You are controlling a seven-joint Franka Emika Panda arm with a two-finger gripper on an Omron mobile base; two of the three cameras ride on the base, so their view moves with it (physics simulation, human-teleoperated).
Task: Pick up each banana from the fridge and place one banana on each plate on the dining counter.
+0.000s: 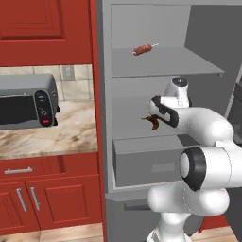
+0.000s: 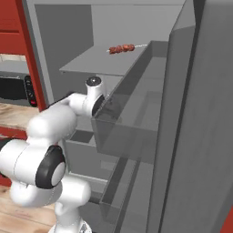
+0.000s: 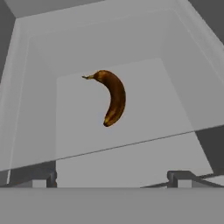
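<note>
An overripe brown banana (image 3: 113, 97) lies alone on a pale grey fridge shelf (image 3: 144, 109). The tool (image 3: 114, 177) hangs wide open near it, holding nothing. A toaster oven (image 1: 27, 100) sits on the marbled counter (image 1: 52, 137) left of the fridge (image 1: 108, 94).

The banana (image 3: 113, 97) is dark brown with yellow patches, the fridge (image 1: 142, 28) pale grey inside, the skewer (image 1: 142, 49) reddish-brown, the cabinets (image 1: 33, 28) red.

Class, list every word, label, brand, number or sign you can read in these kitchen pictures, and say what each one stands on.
None can be read. The toaster oven has knobs and a red button but no legible marking; the fridge, banana and skewer bear no text.
</note>
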